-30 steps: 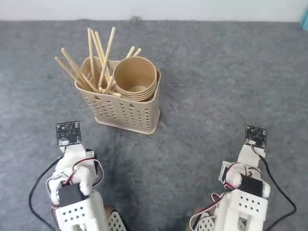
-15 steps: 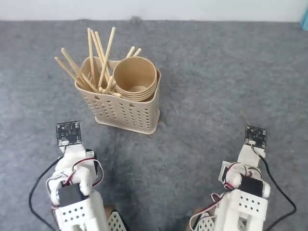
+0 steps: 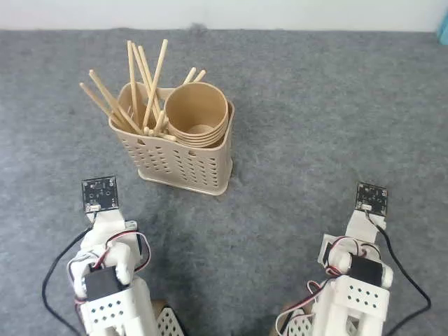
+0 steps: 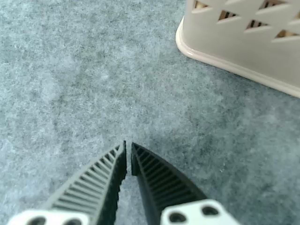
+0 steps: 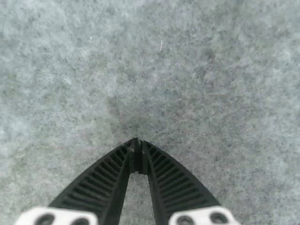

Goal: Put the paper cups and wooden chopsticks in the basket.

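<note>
I find the paper cups [image 3: 199, 112] and wooden chopsticks [image 3: 133, 80] standing in the basket [image 3: 185, 168] near the tabletop's [image 3: 322, 119] middle. On the left gripper [image 4: 128, 146] and right gripper [image 5: 137, 142], the fingers are clenched on nothing.

no readable text, labels, numbers — none

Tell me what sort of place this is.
Most likely a robot practice bench, not a kitchen: a left arm and right arm sit side by side on a grey felt-covered table, with a beige basket staged with paper cups and wooden chopsticks.
</note>
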